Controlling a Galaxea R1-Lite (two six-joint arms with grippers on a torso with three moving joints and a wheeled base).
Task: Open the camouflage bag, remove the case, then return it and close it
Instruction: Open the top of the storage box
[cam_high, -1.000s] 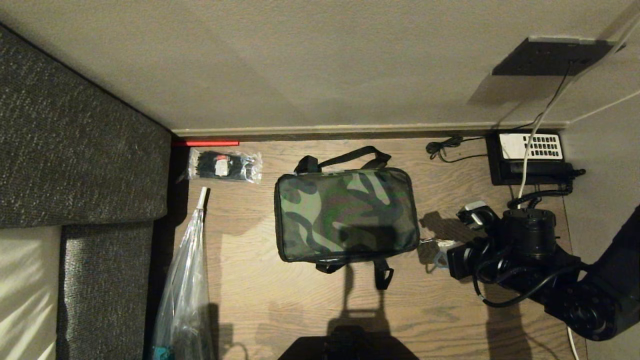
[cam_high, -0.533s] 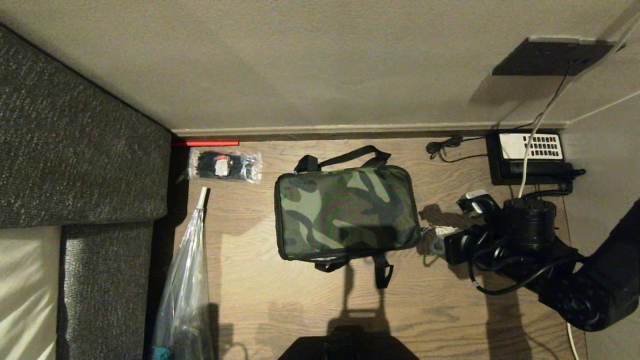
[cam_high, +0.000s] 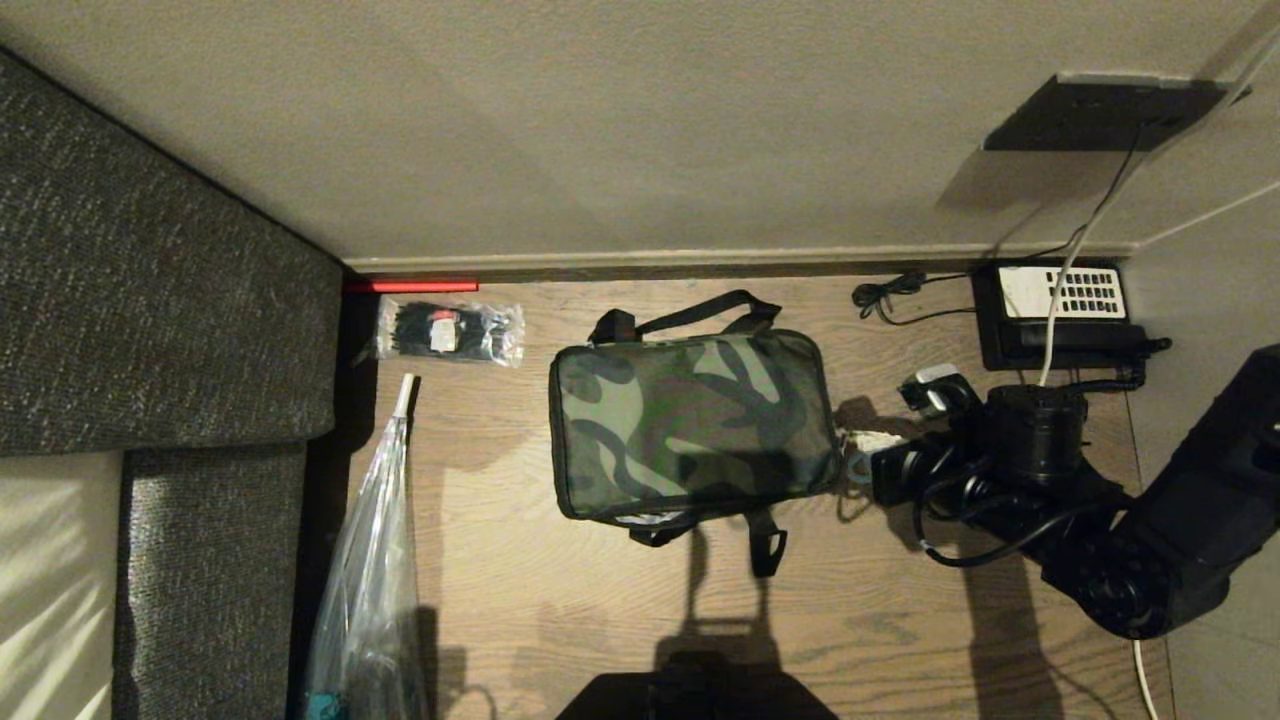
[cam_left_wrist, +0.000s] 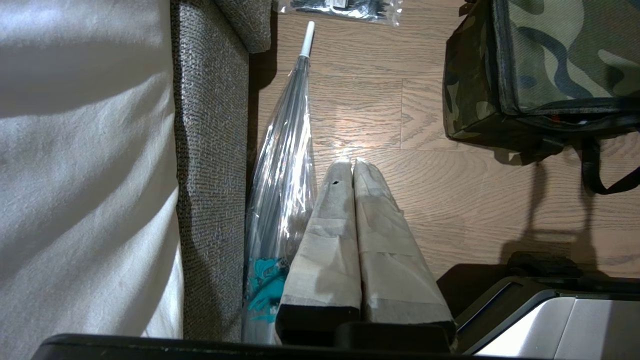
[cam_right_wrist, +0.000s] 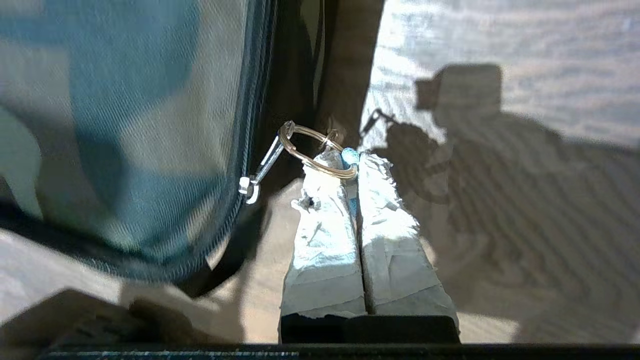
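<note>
Camouflage fabric in green, brown and black covers the boxy soft bag (cam_high: 692, 428), which lies flat and partly unzipped on the wood-grain floor (cam_high: 560, 620), with black straps showing at its far and near edges. At its right-hand end a metal ring (cam_right_wrist: 320, 152) hangs from the silver zip pull (cam_right_wrist: 260, 172). The right claw (cam_high: 858, 452), its fingers (cam_right_wrist: 325, 235) wrapped in pale tape, is pressed fully together just beside that end of the bag, and the ring, along with a small blue loop, is pinched at the fingertips. The black right arm (cam_high: 1130, 540) reaches in from the right side of the head view. The left claw (cam_left_wrist: 350, 167), also taped, is seen closed with nothing in it, held above the floor near the bag's near-left corner. Beside it lies a folded clear plastic umbrella (cam_high: 370, 560) with a white tip, against a grey woven sofa (cam_high: 150, 300). A small clear packet of black ties (cam_high: 448, 331) rests by the wall, left of the bag. A black desk phone with a white keypad (cam_high: 1060, 312) sits at the far right, with cables trailing from it. The case is not seen.
</note>
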